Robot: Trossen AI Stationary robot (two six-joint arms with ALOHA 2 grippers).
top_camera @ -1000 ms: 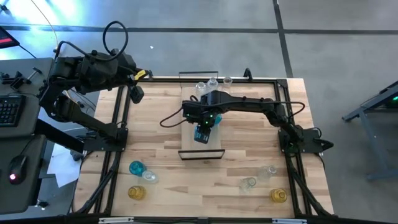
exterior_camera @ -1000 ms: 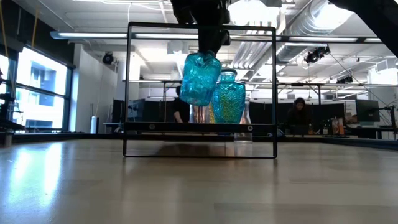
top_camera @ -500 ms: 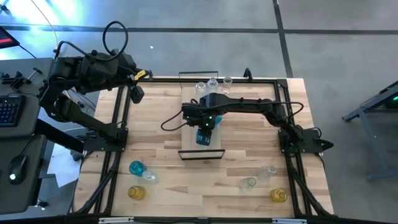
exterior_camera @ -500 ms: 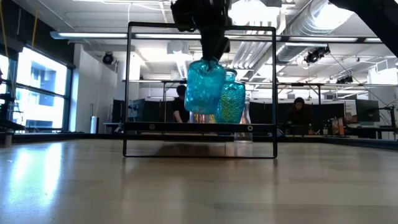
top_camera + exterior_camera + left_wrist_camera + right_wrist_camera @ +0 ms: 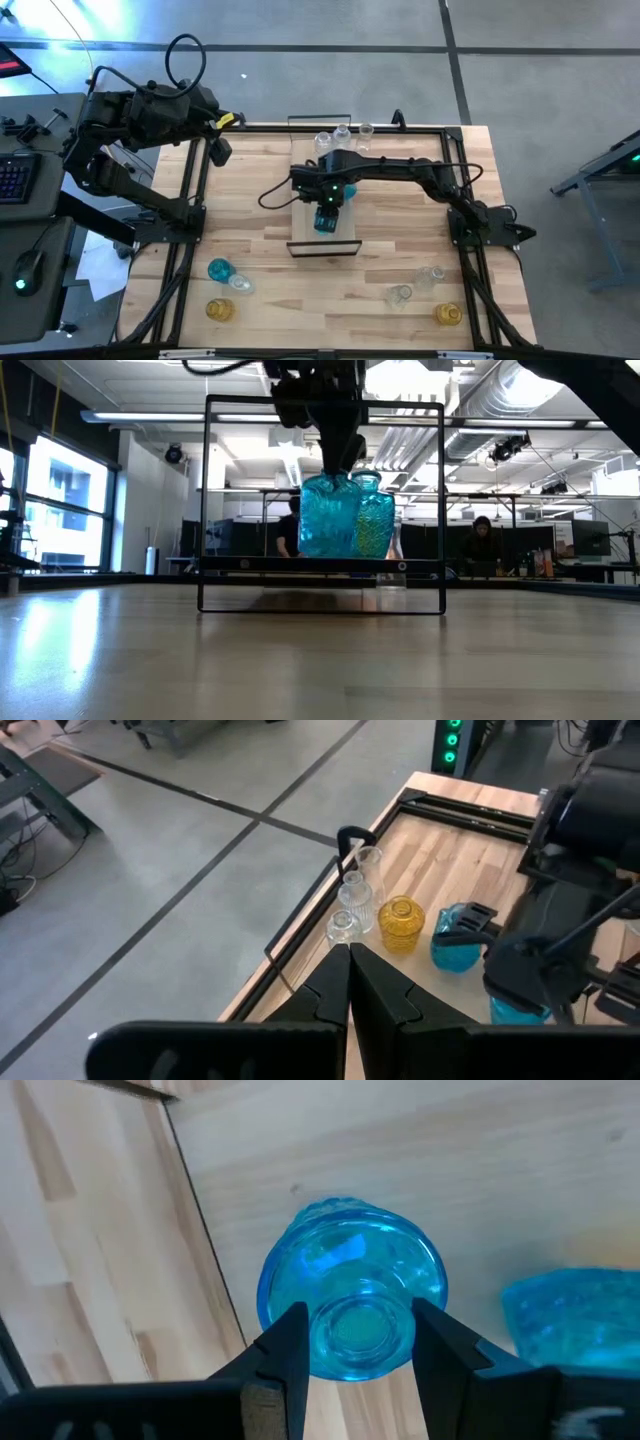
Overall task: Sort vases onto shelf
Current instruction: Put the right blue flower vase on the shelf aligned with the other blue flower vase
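The shelf (image 5: 300, 215), a light-wood board in a thin black frame, lies mid-table. My right gripper (image 5: 326, 200) is above it, shut on a teal vase (image 5: 324, 516). That vase is upright beside a second teal vase (image 5: 374, 520) that stands on the board (image 5: 250, 564). Its base is level with the board; whether it rests there I cannot tell. Clear vases (image 5: 343, 134) and an amber vase (image 5: 401, 923) stand at the shelf's far end. My left gripper (image 5: 349, 982) is shut and holds nothing, raised over the far left corner. My right gripper pinches the teal vase's narrow neck (image 5: 356, 1328) between its two fingers (image 5: 284, 1346), one on each side. The fingers come from above, pointing down. The vase hangs upright below them, its round belly toward the board.
Loose vases stand on the tabletop near the front edge: teal (image 5: 219, 269), clear (image 5: 241, 284) and amber (image 5: 219, 310) at the left, two clear (image 5: 400, 294) and one amber (image 5: 447, 315) at the right. The shelf's black end frame (image 5: 322, 402) rises around the held vase.
My right gripper has gone down toward the shelf with the teal vase. The vase hung tilted and clear above the board; now it is upright, lower, close against the second teal vase.
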